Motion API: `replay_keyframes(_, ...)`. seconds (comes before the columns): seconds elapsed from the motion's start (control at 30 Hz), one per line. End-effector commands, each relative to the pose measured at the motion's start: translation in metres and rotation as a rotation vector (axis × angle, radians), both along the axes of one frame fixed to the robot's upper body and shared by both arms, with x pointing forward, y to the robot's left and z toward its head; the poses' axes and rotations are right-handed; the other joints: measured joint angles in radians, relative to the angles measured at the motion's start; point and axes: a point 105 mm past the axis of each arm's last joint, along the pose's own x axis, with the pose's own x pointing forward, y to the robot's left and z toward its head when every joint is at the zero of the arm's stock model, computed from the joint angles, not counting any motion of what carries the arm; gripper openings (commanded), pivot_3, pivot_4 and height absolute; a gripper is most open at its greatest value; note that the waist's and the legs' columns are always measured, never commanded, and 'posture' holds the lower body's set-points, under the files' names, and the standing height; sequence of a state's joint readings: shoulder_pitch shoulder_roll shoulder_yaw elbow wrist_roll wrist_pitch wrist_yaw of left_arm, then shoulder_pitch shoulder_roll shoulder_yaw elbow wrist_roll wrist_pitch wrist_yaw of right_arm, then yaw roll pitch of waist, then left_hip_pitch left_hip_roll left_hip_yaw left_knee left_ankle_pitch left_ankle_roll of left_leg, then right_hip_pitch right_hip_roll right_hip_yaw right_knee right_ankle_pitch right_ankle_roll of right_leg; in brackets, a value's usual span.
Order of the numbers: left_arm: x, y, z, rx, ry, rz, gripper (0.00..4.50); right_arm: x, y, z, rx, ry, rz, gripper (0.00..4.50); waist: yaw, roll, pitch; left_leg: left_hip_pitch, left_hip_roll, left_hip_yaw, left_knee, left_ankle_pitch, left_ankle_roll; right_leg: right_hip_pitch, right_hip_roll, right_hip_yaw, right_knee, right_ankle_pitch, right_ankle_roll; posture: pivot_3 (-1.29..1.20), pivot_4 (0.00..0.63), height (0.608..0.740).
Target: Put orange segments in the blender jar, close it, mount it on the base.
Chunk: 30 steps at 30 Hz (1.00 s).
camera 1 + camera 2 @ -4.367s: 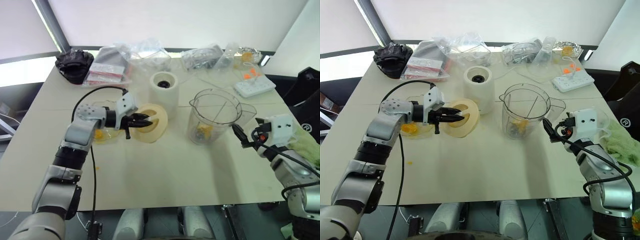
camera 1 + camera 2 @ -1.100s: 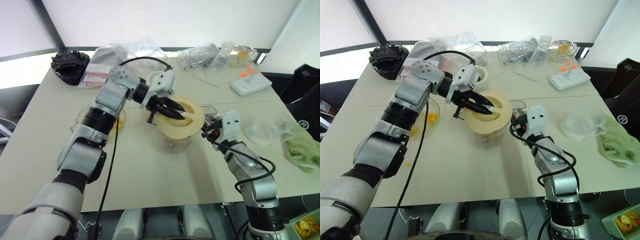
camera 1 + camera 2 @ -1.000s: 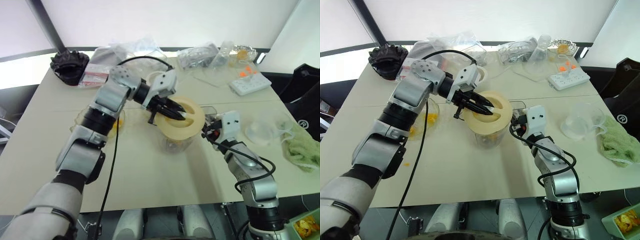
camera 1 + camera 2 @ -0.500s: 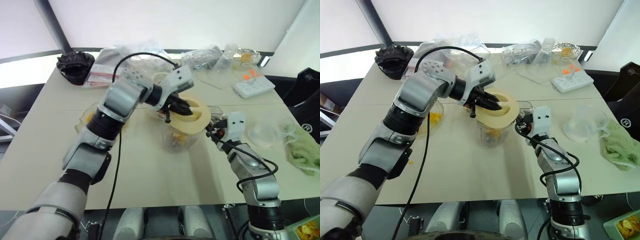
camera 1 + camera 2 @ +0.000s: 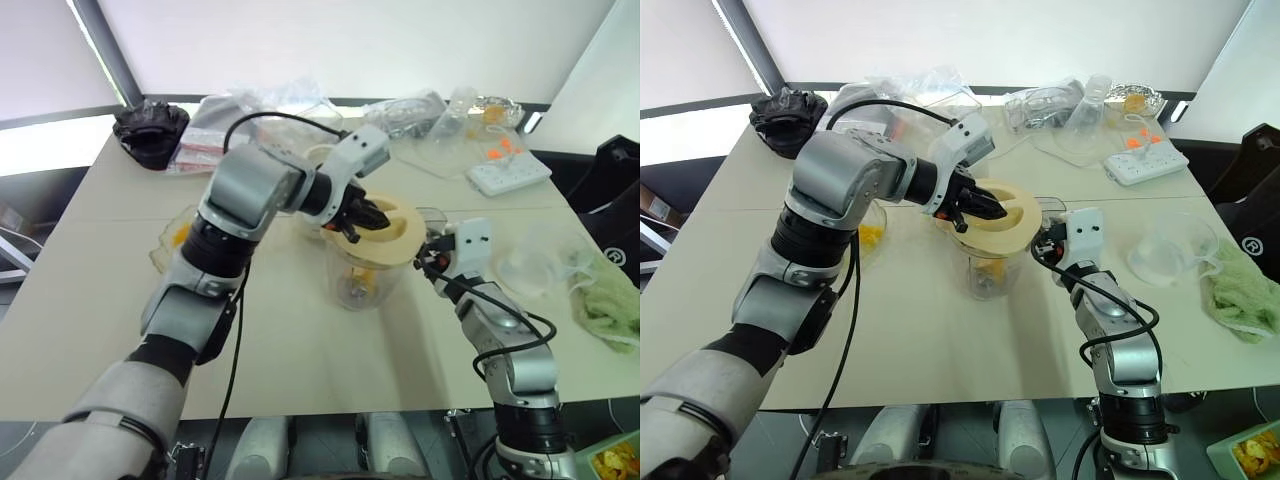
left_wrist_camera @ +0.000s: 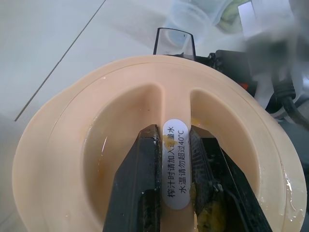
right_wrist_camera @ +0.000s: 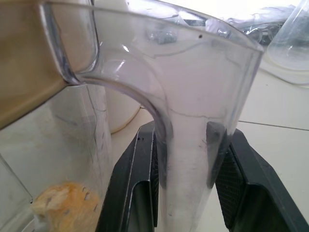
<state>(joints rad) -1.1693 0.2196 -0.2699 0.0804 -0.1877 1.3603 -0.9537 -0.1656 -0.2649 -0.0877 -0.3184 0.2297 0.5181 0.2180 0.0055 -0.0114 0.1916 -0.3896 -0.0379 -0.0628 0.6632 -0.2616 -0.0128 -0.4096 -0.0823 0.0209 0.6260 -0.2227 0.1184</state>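
The clear blender jar [image 5: 358, 285] stands mid-table with orange segments [image 7: 65, 205] at its bottom. A cream lid [image 5: 395, 240] lies over its mouth. My left gripper [image 6: 170, 137] reaches in from the left and is shut on the lid's raised centre ridge. From the right, my right gripper [image 7: 182, 130] is shut on the jar's side handle [image 7: 188, 159], one finger on each side. The cream base [image 5: 318, 152] stands behind the jar, mostly hidden by my left arm. More segments lie in a glass bowl [image 5: 870, 235] to the left.
A frosted measuring jug [image 5: 1170, 245] and a green cloth [image 5: 605, 305] sit to the right. A white power strip [image 5: 508, 170] and plastic bags [image 5: 270, 105] line the far edge. A black bundle [image 5: 148, 125] lies at the far left corner.
My left wrist has rolled, turning the lid on the jar's mouth. The right gripper has closed on the handle. Several seconds ago the lid was in my left gripper beside the jar.
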Motion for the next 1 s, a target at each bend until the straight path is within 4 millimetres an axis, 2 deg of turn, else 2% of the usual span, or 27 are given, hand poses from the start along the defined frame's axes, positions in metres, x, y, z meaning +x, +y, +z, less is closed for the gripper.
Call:
replay_keyframes(0.03, 0.023, 0.023, -0.017, 0.059, -0.005, 0.177, 0.27, -0.006, 0.024, 0.034, -0.001, -0.143, 0.109, 0.97, -0.002, 0.0, 0.0, 0.0, 0.0, 0.0, 0.0, 0.0, 0.0, 0.0, 0.0, 0.0, 0.0, 0.0, 0.0, 0.0, 0.15, 0.74)
replay_keyframes(0.07, 0.022, 0.022, -0.012, 0.038, -0.016, 0.163, 0.27, -0.006, 0.024, 0.034, -0.001, -0.143, 0.11, 0.97, -0.002, 0.0, 0.0, 0.0, 0.0, 0.0, 0.0, 0.0, 0.0, 0.0, 0.0, 0.0, 0.0, 0.0, 0.0, 0.0, 0.15, 0.74)
replay_keyframes(0.23, 0.024, 0.021, 0.007, -0.027, -0.1, 0.14, 2.82, -0.005, 0.025, 0.033, -0.005, -0.143, 0.116, 0.97, -0.016, 0.0, 0.001, -0.001, 0.0, 0.0, 0.0, 0.0, 0.0, -0.001, 0.0, 0.0, 0.0, 0.0, 0.0, 0.0, 0.15, 0.74)
replay_keyframes(0.3, 0.023, 0.02, 0.02, -0.093, -0.123, 0.129, 3.73, -0.005, 0.025, 0.033, -0.005, -0.142, 0.115, 0.97, -0.018, 0.0, 0.001, -0.001, 0.0, 0.0, 0.0, 0.0, 0.0, -0.002, 0.0, 0.0, 0.0, 0.0, 0.0, 0.0, 0.15, 0.74)
replay_keyframes(0.43, 0.025, 0.019, 0.063, -0.283, -0.196, 0.105, 3.73, -0.006, 0.024, 0.029, -0.003, -0.135, 0.113, 0.97, -0.021, 0.0, 0.002, -0.002, 0.0, 0.001, -0.001, 0.0, 0.0, -0.004, 0.0, 0.001, 0.0, 0.0, 0.0, 0.0, 0.15, 0.74)
replay_keyframes(0.5, 0.025, 0.02, 0.078, -0.35, -0.199, 0.109, 3.73, -0.007, 0.024, 0.028, -0.002, -0.131, 0.113, 0.97, -0.021, 0.0, 0.002, -0.004, 0.0, 0.001, -0.001, 0.0, 0.0, -0.006, 0.0, 0.001, 0.001, 0.0, 0.0, 0.0, 0.15, 0.74)
replay_keyframes(0.57, 0.028, 0.027, 0.107, -0.491, -0.223, 0.143, 3.73, -0.008, 0.025, 0.025, 0.0, -0.126, 0.113, 0.97, -0.021, 0.0, 0.002, -0.005, 0.0, 0.002, -0.001, 0.0, 0.0, -0.008, 0.0, 0.001, 0.001, 0.0, 0.0, 0.0, 0.15, 0.74)
replay_keyframes(0.63, 0.028, 0.034, 0.124, -0.581, -0.234, 0.157, 3.73, -0.008, 0.025, 0.025, 0.001, -0.123, 0.111, 0.97, -0.022, 0.0, 0.002, -0.007, -0.001, 0.002, -0.001, 0.0, 0.0, -0.009, 0.0, 0.002, 0.002, 0.0, 0.0, 0.0, 0.15, 0.74)
replay_keyframes(0.7, 0.026, 0.04, 0.131, -0.621, -0.245, 0.156, 3.73, -0.009, 0.024, 0.025, 0.002, -0.123, 0.11, 0.97, -0.024, 0.0, 0.002, -0.007, -0.001, 0.003, -0.001, 0.0, 0.0, -0.011, 0.0, 0.002, 0.002, 0.0, 0.0, 0.0, 0.15, 0.74)
replay_keyframes(0.73, 0.025, 0.044, 0.134, -0.635, -0.255, 0.155, 3.73, -0.009, 0.024, 0.025, 0.002, -0.123, 0.109, 0.97, -0.024, 0.0, 0.002, -0.007, -0.001, 0.003, -0.001, 0.0, 0.0, -0.011, 0.0, 0.002, 0.003, 0.0, 0.0, 0.0, 0.15, 0.74)
replay_keyframes(0.83, 0.014, 0.076, 0.119, -0.615, -0.339, 0.134, 3.73, -0.006, 0.019, 0.031, 0.008, -0.136, 0.094, 0.97, -0.033, 0.001, 0.002, -0.006, -0.001, 0.004, -0.003, 0.0, -0.001, -0.012, 0.001, 0.004, 0.004, 0.001, -0.001, 0.0, 0.15, 0.74)
replay_keyframes(0.93, 0.009, 0.086, 0.109, -0.588, -0.357, 0.131, 3.73, -0.006, 0.017, 0.034, 0.009, -0.141, 0.088, 0.97, -0.033, 0.0, 0.003, -0.005, 0.0, 0.004, -0.006, 0.002, -0.004, -0.013, 0.001, 0.005, 0.004, 0.001, -0.001, 0.0, 0.15, 0.74)
replay_keyframes(1.0, -0.001, 0.128, 0.072, -0.498, -0.385, 0.229, 3.73, -0.004, 0.008, 0.043, 0.017, -0.158, 0.066, 0.97, -0.028, 0.001, 0.003, -0.007, 0.0, 0.003, -0.006, 0.003, -0.006, -0.015, 0.001, 0.004, 0.004, 0.002, -0.002, 0.0, 0.15, 0.74)
